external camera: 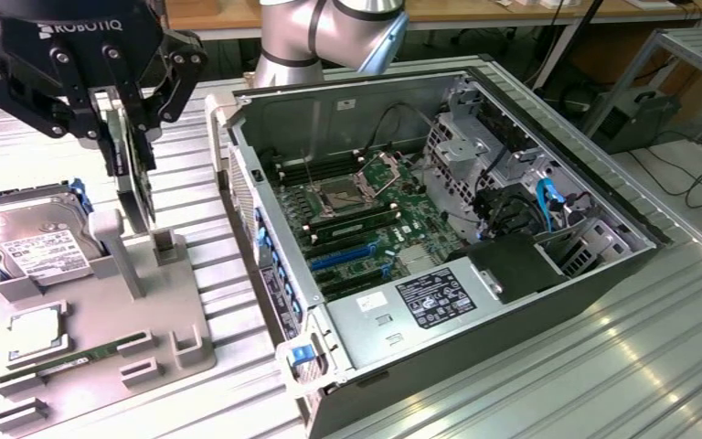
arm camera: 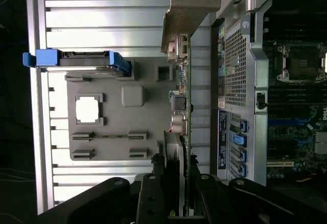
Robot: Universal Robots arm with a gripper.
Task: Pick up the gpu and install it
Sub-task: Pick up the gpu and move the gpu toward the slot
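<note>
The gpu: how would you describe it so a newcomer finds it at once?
Start at the open case; on the exterior view's left of it lies a grey tray. At the tray's case side, the gripper grips the gpu, a thin dark card on edge. It alone is held; the boxy hard drive and narrow memory stick rest in the tray.

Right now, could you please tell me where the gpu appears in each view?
Exterior view: gpu upright in the end effector, over the tray, toward the exterior view's left.
Wrist view: gpu edge-on between tray and case.
Shared landmark: the hard drive.
</note>
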